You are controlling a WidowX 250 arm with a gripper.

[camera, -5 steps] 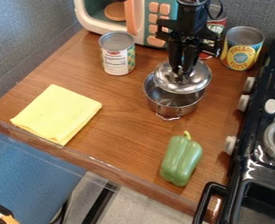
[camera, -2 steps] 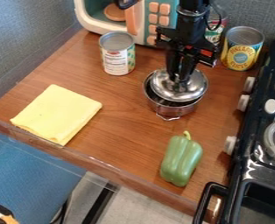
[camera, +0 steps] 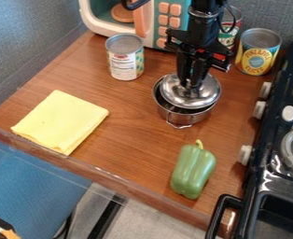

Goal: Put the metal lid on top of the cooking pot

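Metal lid (camera: 203, 96) is over the cooking pot (camera: 187, 117), directly beneath the pincer (camera: 191, 85), which grips it from above; it lies off-centre toward the stove (camera: 270, 170), so seating probably needs a slight shift away.

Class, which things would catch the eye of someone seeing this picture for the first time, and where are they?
The black gripper stands out first, over a shiny metal lid at the steel pot, towards the top of the view. Bright yellow cloth lies folded at left, and a green pepper sits nearer the camera, below the pot.
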